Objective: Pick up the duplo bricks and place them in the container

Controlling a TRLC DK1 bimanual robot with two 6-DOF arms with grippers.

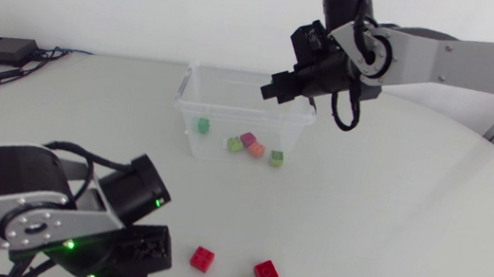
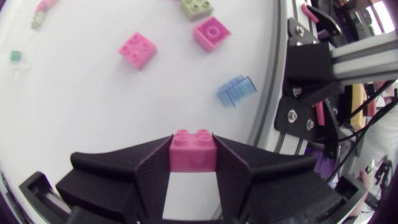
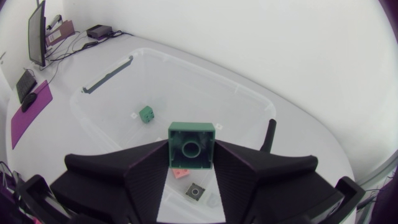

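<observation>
Green duplo brick is clamped between both fingers of the right tool, which hangs above the clear plastic container near its 2 o'clock corner. The container stands at 12 o'clock on the white worktop and already holds several bricks on its floor.

The left tool sits low at 7 o'clock and is clenched on a pink duplo brick, gripped on two opposite sides. Four loose bricks lie at 6 o'clock, just beside the left tool and well apart from the container.

Step in hand, as judged: release on the right arm, lift-and-carry on the left.

Next move:
1. Right arm: confirm the brick is inside the rim line, then open the fingers.
2. Left arm: raise the pink brick clear of the worktop and carry it toward 12 o'clock, waiting until the right arm has left the container.
</observation>
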